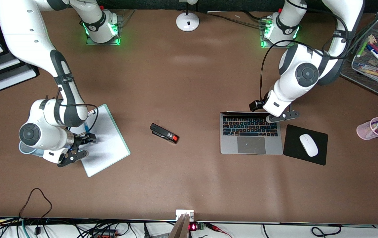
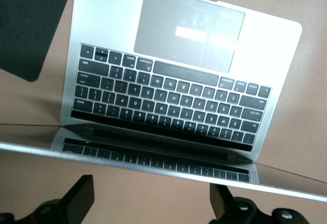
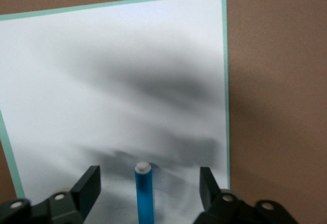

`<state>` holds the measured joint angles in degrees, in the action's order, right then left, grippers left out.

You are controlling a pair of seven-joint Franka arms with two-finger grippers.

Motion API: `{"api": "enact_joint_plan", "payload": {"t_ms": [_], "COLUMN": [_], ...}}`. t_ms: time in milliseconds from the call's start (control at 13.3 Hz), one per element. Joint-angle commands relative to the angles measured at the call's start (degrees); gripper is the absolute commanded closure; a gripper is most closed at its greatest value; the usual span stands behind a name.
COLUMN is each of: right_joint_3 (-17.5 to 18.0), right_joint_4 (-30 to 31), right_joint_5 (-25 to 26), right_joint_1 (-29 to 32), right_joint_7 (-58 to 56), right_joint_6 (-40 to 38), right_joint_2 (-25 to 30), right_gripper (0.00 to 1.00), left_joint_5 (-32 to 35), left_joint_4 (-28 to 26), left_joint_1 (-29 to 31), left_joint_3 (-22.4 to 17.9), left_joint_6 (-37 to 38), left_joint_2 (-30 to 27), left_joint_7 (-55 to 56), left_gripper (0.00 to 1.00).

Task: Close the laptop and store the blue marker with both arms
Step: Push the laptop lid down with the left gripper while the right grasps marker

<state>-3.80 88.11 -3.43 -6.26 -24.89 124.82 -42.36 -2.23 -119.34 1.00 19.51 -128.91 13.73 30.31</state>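
Note:
The laptop (image 1: 251, 134) stands open toward the left arm's end of the table, with its lit keys facing up. My left gripper (image 1: 283, 116) hovers open at the top edge of the lid (image 2: 153, 166), and its fingers (image 2: 82, 198) stand apart behind that edge without touching it. The blue marker (image 3: 144, 196) lies flat on a white board (image 1: 108, 142) toward the right arm's end. My right gripper (image 1: 81, 147) is low over it and open, one finger (image 3: 91, 183) on each side with a gap between finger and marker. Only a short piece of the blue marker (image 1: 86, 127) shows in the front view.
A black stapler (image 1: 164, 133) lies mid-table. A black mouse pad (image 1: 294, 155) with a white mouse (image 1: 308, 144) sits beside the laptop. A pink cup of pens (image 1: 373, 128) and a mesh tray of markers (image 1: 370, 81) stand at the left arm's end. A pale round holder (image 1: 23, 150) shows under the right arm.

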Motion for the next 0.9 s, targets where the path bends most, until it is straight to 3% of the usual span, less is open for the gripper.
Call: {"api": "enact_joint_plan", "payload": {"t_ms": [0,150,225,825], "right_joint_3": [0.02,0.02,0.02,0.02], "right_joint_4": [-0.13,0.13,0.39,1.01], "right_joint_5": [0.79,0.79,0.79,0.79], "right_joint_1": [-0.33,-0.16,-0.07,0.02], "right_joint_7": [-0.25,-1.21,-1.22,-1.13], "right_joint_6": [0.25,0.25,0.25,0.25], "right_joint_2": [-0.52,-0.61,-0.61,-0.97], "right_gripper": [0.23,0.32,0.43,0.44], "left_joint_5": [0.21,0.21,0.21,0.21], "left_joint_4": [4.46,5.78,5.79,7.63], "left_joint_1": [0.76,0.76,0.76,0.76], "left_joint_3": [0.18,0.18,0.18,-0.26], "left_joint_6": [-0.02,-0.9,-2.03,-6.53], "left_joint_2": [4.02,5.69,6.31,11.58], "left_joint_7": [-0.6,-0.6,-0.6,-0.6], "left_gripper": [0.0,0.0,0.0,0.0]}}
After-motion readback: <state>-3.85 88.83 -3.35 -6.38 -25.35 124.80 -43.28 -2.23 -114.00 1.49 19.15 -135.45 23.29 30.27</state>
